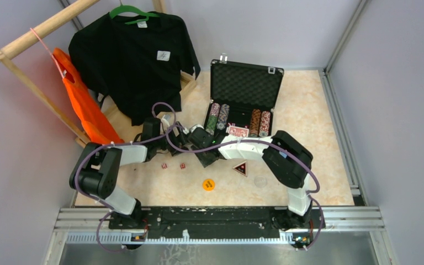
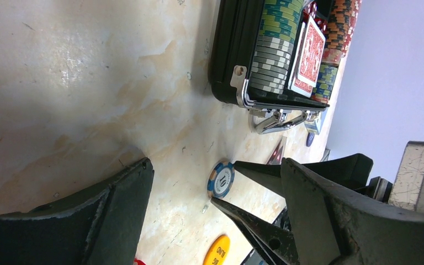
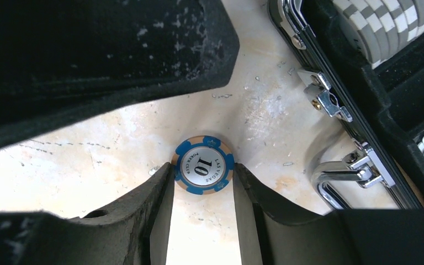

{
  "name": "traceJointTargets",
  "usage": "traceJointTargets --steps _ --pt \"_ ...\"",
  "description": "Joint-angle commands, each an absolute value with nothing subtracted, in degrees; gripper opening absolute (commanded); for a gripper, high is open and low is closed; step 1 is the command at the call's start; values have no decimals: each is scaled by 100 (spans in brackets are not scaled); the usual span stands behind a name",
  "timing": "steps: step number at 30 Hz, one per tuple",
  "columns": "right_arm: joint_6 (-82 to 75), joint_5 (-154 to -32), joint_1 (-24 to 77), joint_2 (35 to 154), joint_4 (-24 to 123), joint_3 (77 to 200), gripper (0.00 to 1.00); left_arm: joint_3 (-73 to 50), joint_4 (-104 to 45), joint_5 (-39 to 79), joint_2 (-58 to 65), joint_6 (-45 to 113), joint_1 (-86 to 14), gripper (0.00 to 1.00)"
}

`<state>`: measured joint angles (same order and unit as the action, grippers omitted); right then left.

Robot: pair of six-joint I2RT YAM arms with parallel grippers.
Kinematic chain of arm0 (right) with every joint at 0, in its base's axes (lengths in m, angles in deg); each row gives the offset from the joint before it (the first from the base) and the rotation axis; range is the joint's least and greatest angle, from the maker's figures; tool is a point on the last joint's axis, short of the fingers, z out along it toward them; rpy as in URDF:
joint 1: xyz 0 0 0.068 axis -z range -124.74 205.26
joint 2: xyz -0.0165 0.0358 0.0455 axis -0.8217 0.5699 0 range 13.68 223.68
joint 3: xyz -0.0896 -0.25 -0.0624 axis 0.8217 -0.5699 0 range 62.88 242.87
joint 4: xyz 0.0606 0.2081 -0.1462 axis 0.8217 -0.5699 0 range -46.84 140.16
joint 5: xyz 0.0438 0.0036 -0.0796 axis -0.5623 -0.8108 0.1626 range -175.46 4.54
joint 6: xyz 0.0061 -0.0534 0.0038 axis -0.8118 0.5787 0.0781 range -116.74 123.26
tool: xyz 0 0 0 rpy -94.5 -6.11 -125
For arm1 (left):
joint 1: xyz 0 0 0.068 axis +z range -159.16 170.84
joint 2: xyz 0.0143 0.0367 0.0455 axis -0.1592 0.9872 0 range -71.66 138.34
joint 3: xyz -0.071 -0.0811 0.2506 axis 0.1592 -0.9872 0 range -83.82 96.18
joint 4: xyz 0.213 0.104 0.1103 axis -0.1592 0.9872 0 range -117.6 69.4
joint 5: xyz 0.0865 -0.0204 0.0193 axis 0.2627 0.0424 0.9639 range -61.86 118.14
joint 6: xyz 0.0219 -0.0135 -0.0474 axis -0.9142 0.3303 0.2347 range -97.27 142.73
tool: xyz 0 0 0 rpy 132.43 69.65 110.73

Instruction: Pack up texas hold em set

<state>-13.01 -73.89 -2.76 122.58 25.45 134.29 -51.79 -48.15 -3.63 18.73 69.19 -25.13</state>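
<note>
Blue and marked 10, 1 chip [image 3: 201,165] sits on the table [image 3: 265,116] just in front of the open case [image 1: 245,83], and the right gripper [image 3: 203,179] pinches it with a finger on each side. The left gripper [image 2: 215,165] hangs close by with its fingers spread wide, holding nothing. Chip rows [image 1: 218,117] and red cards [image 1: 237,131] lie inside the case.

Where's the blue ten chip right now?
Right wrist view, centre: the blue chip lies flat on the table, pinched between the right fingers, just left of the case handle.
</note>
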Motion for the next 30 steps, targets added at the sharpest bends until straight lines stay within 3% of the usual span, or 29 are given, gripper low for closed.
traceJointTargets --steps 1,15,30 --pt "-1237 -7233 -320 11837 2560 13590 41 -5086 -4795 -447 2013 6816 -2489 91" --pt "-1285 -7186 -319 11569 2647 13404 41 -5064 -4816 -523 2022 6846 -2487 91" --pt "-1265 -7141 -319 11221 2757 13217 41 -5189 -5668 -1520 2303 7395 -2516 87"
